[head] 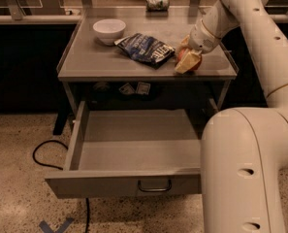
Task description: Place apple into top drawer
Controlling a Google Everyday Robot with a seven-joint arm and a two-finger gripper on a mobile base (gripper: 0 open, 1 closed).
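Note:
The apple (196,63) shows as a red patch at the front right of the grey tabletop (100,62), mostly hidden by the gripper. My gripper (186,61) reaches down from the upper right, and its cream fingers (187,63) are closed around the apple, just above the table surface. The top drawer (124,152) is pulled out below the table. It is open and empty, with its front panel and curved metal handle (154,186) facing the camera.
A white bowl (109,29) stands at the back left of the tabletop. A dark blue chip bag (146,47) lies in the middle, left of the gripper. A can (157,3) lies on the counter behind. My arm's large white segment (245,169) covers the drawer's right side.

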